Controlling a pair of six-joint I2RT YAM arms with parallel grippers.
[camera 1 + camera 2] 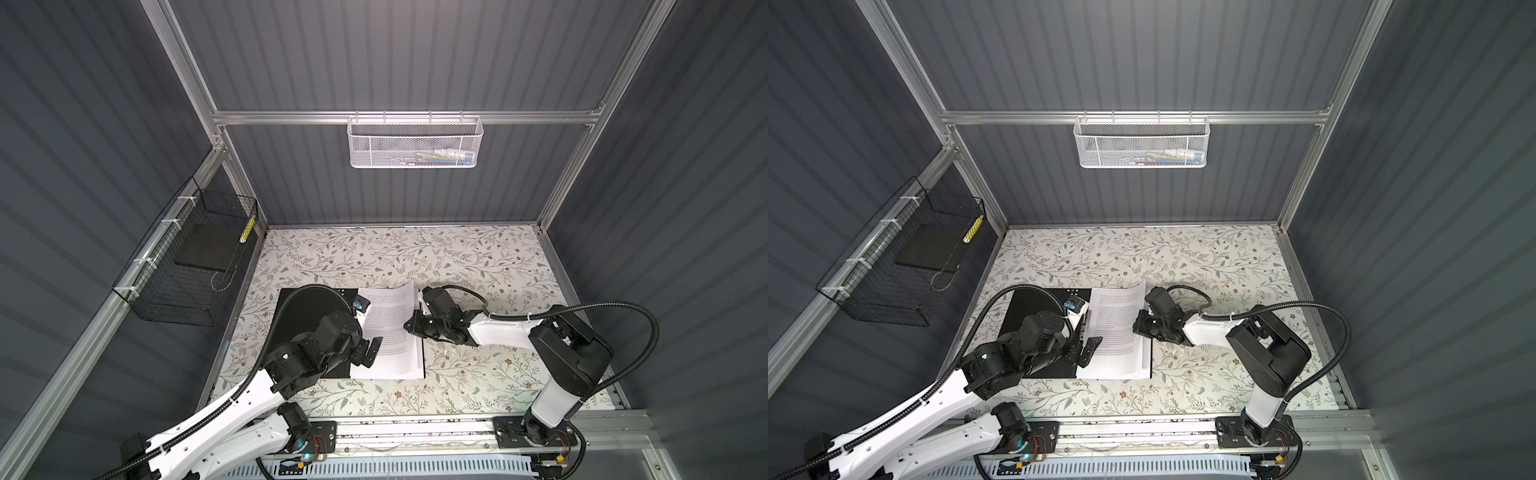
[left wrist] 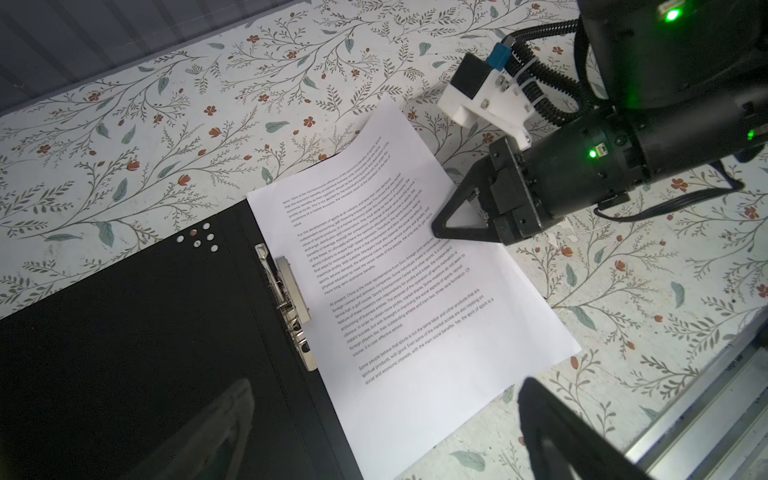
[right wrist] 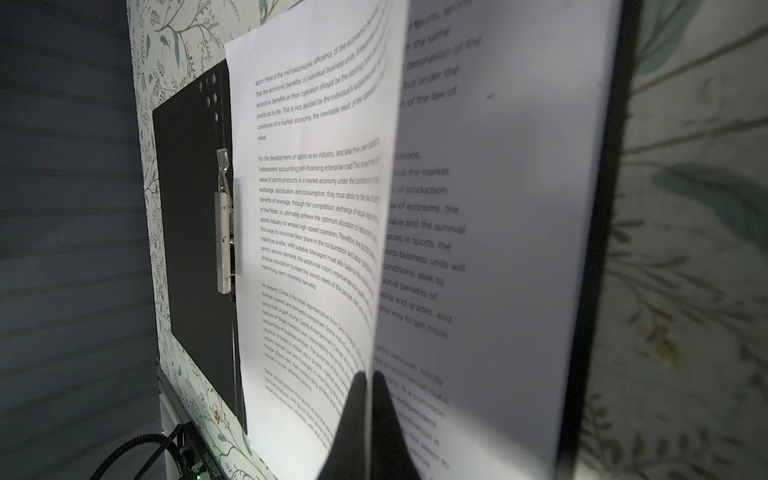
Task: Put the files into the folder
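In both top views my left gripper [image 1: 368,353] hung at mid-frame with jaws spread wide, over the line where the open folder [image 1: 307,299] met the files [image 1: 390,332]. I could not tell whether it touched either. My right gripper [image 1: 409,326] reached in from the right, pressed together on the right edge of the files' top sheet. The folder lay flat on the table [image 1: 478,257], black inside up, with the files on its right half.

In the left wrist view my left fingers [image 2: 561,436] stood far apart along the bottom edge, empty. Right of centre, the right gripper [image 2: 440,226] pinched the sheet's edge. The clip [image 2: 291,299] sat left of centre, just beside the files.

In the right wrist view the right gripper [image 3: 368,415], at bottom centre, nipped the lifted sheet, and another sheet lay beneath it.
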